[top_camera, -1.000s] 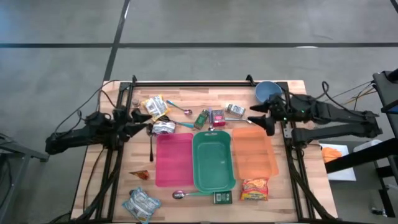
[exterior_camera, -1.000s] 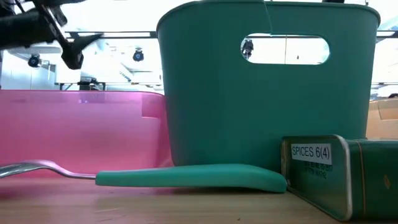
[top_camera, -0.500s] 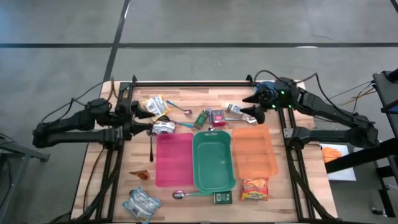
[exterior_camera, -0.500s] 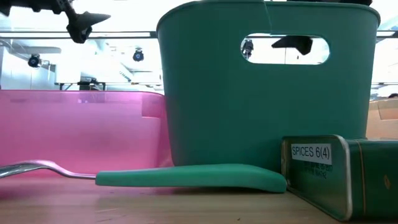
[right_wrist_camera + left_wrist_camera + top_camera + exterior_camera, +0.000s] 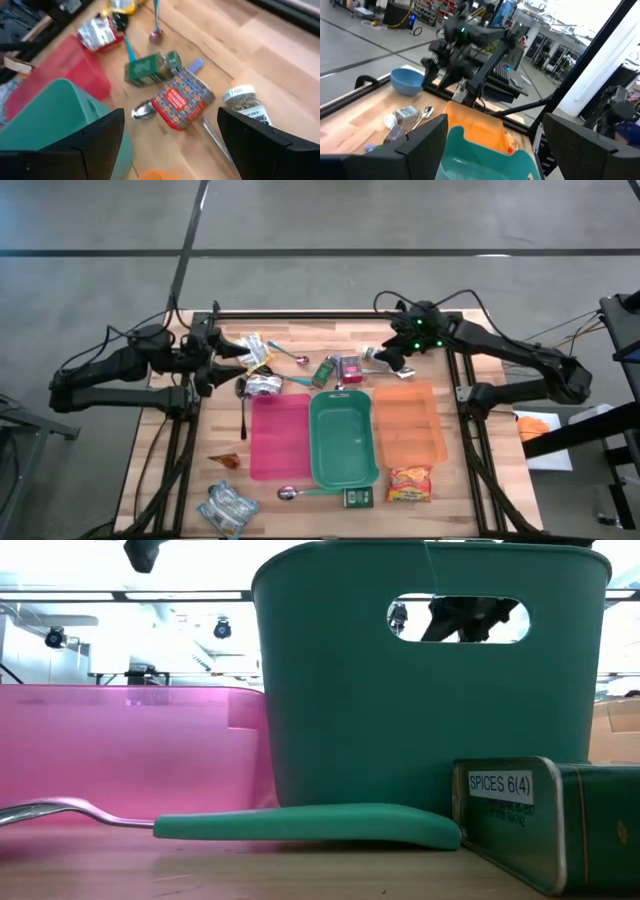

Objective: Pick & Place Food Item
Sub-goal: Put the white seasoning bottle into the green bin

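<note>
The right gripper (image 5: 392,361) hangs open and empty over the white-capped jar; the red box lies flat between the jar (image 5: 245,102) and green tin (image 5: 150,67). It looks small and rigid; pinch its short sides. The left gripper (image 5: 222,363) waits open, empty.

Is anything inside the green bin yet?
No, in the high view the green bin shows only its bare floor, and the food items lie on the table around it.
</note>
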Available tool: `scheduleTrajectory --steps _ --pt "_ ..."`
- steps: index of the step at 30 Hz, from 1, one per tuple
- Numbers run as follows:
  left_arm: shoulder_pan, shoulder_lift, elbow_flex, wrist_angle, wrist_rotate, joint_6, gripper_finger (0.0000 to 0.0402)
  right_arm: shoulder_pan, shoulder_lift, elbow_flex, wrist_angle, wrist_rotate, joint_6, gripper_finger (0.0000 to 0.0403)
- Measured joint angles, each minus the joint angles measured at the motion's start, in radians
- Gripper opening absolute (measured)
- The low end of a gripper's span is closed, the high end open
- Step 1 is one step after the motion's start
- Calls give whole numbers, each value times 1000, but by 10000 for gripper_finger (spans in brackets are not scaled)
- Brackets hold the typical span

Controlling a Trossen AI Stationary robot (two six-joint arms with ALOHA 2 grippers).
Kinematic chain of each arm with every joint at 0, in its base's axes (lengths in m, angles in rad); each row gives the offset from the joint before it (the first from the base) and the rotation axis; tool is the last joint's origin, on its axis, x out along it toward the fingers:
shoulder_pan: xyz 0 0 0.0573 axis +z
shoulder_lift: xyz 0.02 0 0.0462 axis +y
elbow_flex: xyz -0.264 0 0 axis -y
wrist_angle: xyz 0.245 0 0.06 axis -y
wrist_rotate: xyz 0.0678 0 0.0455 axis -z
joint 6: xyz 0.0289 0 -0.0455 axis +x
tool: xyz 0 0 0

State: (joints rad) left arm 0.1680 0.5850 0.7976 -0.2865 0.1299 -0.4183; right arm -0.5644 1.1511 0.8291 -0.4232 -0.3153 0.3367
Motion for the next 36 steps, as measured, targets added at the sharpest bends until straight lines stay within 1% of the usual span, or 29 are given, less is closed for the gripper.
scheduleTrajectory --steps 6,11,13,16,19,22,27,30,36 --pt "0 -1 1 3 -18 7 330 -10 84 58 -69 0 -14 314" --pt "0 2 1 3 -159 27 330 -27 181 154 -178 10 -76 314" --pt "0 1 1 5 -211 26 330 -29 225 199 -228 31 -110 314" --pt "0 1 1 5 -251 18 330 -30 292 271 -325 72 -148 314" --pt "0 1 1 5 -259 2 330 -33 356 335 -425 114 -178 314" --pt "0 1 1 5 -262 -1 330 -34 412 378 -487 143 -207 314" --pt "0 2 1 5 -262 -9 330 -43 492 390 -478 144 -272 313" --pt "0 2 1 5 -262 -9 330 -46 542 388 -478 167 -303 313" --pt "0 2 1 5 -262 -12 330 -45 596 359 -466 290 -383 312"
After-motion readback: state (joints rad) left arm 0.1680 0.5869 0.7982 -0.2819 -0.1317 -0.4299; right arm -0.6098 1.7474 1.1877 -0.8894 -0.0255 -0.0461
